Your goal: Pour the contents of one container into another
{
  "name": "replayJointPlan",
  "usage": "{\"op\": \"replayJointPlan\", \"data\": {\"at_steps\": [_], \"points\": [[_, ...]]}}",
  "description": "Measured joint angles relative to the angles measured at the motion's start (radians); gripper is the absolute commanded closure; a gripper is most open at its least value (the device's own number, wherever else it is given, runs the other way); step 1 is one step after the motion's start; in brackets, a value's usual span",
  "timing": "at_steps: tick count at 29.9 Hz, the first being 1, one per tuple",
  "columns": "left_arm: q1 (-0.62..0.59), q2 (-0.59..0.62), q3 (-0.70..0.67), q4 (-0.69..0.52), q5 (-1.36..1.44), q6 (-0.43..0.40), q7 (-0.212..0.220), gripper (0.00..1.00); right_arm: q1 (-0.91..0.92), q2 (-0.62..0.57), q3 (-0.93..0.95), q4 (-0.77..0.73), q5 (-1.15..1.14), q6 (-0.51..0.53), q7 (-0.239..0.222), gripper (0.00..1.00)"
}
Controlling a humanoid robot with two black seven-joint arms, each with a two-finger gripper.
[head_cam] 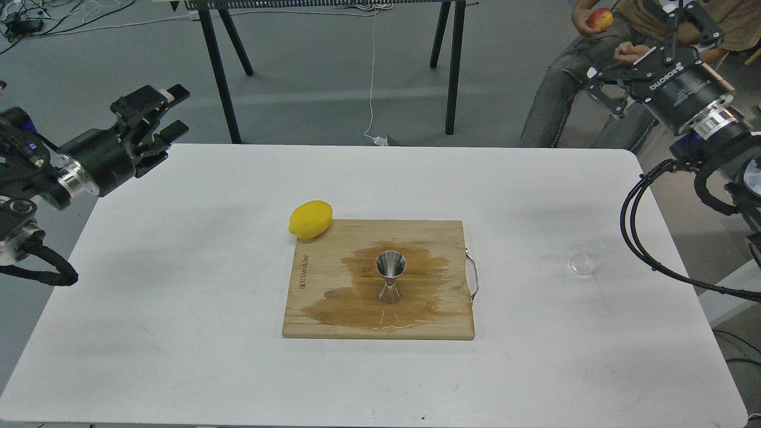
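Head view is showing the left hand (169, 113) hovering open and empty beyond the table's (178, 309) left edge. Well right of it, the steel jigger (390, 276) is standing upright on a wet cutting board (333, 309). Below the open, empty right hand (645, 62), the clear glass cup (585, 257) is sitting on the table.

Two matte black arms, silver metal rings at the wrists, white lettering on the right wrist housing, looped black cables, blue accents near the joints
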Motion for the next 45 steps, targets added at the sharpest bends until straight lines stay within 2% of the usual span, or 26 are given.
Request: {"op": "replayJointPlan", "data": {"at_steps": [3,6,12,14,16,21,24,31,45], "points": [[0.011,-0.009,-0.003,0.008,-0.115,-0.009,0.0,0.16,-0.1,-0.021,0.065,0.024,0.248,-0.127,0.001,0.01],[0.016,-0.021,-0.002,0.005,-0.14,-0.01,0.0,0.15,-0.209,-0.038,0.153,0.086,0.356,-0.28,0.015,0.02],[0.018,-0.029,0.002,0.004,-0.144,-0.01,0.0,0.15,-0.457,-0.049,0.36,0.301,0.384,-0.75,0.131,0.02],[0.02,-0.029,0.004,0.004,-0.144,-0.01,0.0,0.15,-0.518,-0.05,0.381,0.356,0.384,-0.867,0.165,0.02],[0.022,-0.029,0.004,0.004,-0.144,-0.01,0.0,0.14,-0.566,-0.05,0.385,0.405,0.38,-0.93,0.188,0.02],[0.04,-0.031,0.005,0.004,-0.143,-0.01,0.0,0.14,-0.642,-0.042,0.368,0.484,0.37,-0.959,0.24,0.02],[0.043,-0.032,0.005,0.004,-0.143,-0.01,0.0,0.14,-0.638,-0.038,0.31,0.485,0.351,-0.96,0.253,0.02],[0.044,-0.033,0.005,0.004,-0.143,-0.01,0.0,0.13,-0.548,0.013,0.17,0.423,0.265,-0.96,0.259,0.02],[0.064,-0.032,0.005,0.007,-0.143,-0.01,0.0,0.13,-0.455,0.152,0.099,0.338,0.14,-0.96,0.252,0.02]]}}
